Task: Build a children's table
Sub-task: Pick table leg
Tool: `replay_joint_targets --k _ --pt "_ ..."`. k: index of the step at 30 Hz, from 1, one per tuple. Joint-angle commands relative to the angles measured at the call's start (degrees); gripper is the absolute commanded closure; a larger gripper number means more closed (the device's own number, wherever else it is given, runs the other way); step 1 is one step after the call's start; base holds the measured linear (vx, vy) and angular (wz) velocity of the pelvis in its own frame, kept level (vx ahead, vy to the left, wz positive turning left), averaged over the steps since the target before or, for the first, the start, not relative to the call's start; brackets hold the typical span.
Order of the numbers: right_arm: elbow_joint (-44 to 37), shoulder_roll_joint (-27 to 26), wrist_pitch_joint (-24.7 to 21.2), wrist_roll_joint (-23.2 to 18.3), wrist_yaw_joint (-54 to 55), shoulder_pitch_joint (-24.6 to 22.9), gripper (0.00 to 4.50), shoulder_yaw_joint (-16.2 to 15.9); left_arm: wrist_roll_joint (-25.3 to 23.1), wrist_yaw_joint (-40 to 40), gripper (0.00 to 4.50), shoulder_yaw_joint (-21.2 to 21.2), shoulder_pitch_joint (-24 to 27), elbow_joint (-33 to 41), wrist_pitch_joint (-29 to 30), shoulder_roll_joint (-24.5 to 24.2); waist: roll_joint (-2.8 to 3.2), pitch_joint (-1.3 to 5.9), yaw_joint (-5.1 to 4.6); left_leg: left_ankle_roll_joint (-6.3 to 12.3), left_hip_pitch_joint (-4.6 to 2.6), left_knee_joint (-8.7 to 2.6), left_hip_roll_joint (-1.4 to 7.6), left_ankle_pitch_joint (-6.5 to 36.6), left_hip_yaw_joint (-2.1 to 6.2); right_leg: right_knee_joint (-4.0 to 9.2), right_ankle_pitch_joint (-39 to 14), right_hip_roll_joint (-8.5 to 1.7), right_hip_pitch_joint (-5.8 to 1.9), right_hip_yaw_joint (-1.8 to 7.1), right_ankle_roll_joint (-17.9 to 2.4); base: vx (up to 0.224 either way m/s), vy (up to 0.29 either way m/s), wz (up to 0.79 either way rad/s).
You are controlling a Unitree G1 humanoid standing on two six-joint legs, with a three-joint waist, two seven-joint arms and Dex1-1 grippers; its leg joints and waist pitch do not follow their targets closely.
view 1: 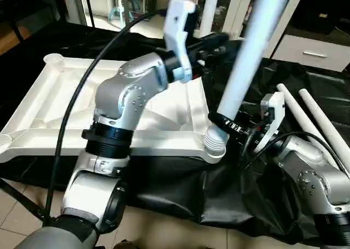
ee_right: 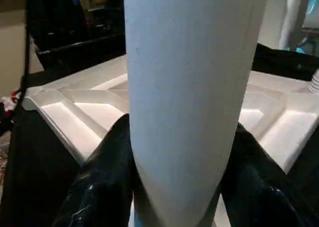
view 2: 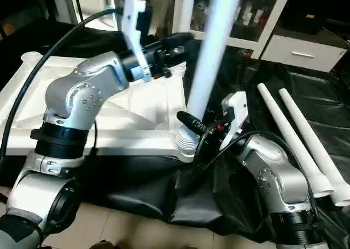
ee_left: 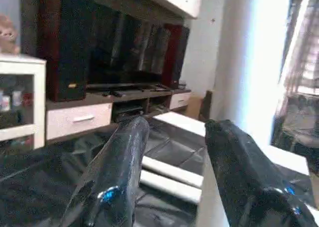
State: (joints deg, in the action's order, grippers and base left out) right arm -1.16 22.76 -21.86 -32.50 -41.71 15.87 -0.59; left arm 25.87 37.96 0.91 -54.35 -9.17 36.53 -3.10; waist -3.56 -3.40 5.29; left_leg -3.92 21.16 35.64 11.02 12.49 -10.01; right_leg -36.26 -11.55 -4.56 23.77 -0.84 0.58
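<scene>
Silver forearms framed the foreground, and beyond them the top (view 1: 49,109) lay upside down on black sheeting, ribbed underside up, its hollows holding nothing. Left gripper (ee_left: 172,162) hovered above the top's far edge, its fingers (ee_left: 117,172) parted around empty air and pointing away toward the far furniture. Right of it, the leg (view 1: 249,57) stood nearly upright, leaning slightly, long axis running up out of view, its ribbed foot entering the near right corner socket (view 1: 214,148). Right gripper (view 1: 228,124) clasped that leg just above the foot, fingers pressed to either side of the tube. Seating the leg therefore appeared to depend on a push down along its axis, with the right arm nearer. Two spare legs (view 2: 298,139) lay side by side on the sheeting at far right, apart from both grippers.
</scene>
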Motion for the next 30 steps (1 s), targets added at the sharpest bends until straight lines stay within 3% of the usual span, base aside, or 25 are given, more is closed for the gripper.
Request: replay_joint_targets --k 1,14,19,25,30 --pt "1.18 -0.12 -0.4 1.83 0.3 0.46 2.66 -1.37 1.7 0.66 2.2 1.75 -1.82 2.95 0.96 1.58 -0.56 4.24 0.16 5.48 -0.48 -3.52 1.31 -3.13 -0.12 2.7 6.51 -2.43 -3.94 1.28 -17.16 0.0 0.0 0.0" --pt "1.81 -1.52 0.64 4.31 0.07 1.34 2.66 -2.75 0.55 -0.56 2.2 2.28 -1.44 2.25 -0.35 2.76 -0.49 4.38 -0.04 5.6 -0.44 -3.44 1.17 -3.61 -0.05 2.65 7.87 -2.27 -4.09 1.3 -16.65 0.0 0.0 0.0" --pt "2.29 -1.33 0.73 4.58 -0.2 1.43 2.66 -2.2 5.46 -1.46 2.2 -2.89 -1.75 2.43 2.46 2.22 -0.49 4.36 0.05 5.44 -0.51 -3.44 1.12 -3.09 -0.1 2.64 7.52 -2.28 -4.05 1.26 -17.11 0.0 0.0 0.0" --pt "3.79 -1.87 1.16 5.99 0.24 2.07 2.66 -1.92 12.06 2.21 2.2 -2.49 -0.89 7.47 6.96 4.37 -0.47 4.39 0.08 5.49 -0.51 -3.39 1.18 -4.02 -0.12 2.44 8.87 -2.24 -3.99 1.23 -17.75 0.0 0.0 0.0" --pt "4.46 -1.9 1.32 6.56 0.45 2.26 2.66 -2.0 14.57 2.33 2.2 -1.21 -1.13 8.58 8.93 6.93 -0.42 4.28 0.18 5.53 -0.53 -3.4 1.16 -2.74 -0.26 2.64 7.63 -2.27 -4.03 1.29 -18.06 0.0 0.0 0.0"
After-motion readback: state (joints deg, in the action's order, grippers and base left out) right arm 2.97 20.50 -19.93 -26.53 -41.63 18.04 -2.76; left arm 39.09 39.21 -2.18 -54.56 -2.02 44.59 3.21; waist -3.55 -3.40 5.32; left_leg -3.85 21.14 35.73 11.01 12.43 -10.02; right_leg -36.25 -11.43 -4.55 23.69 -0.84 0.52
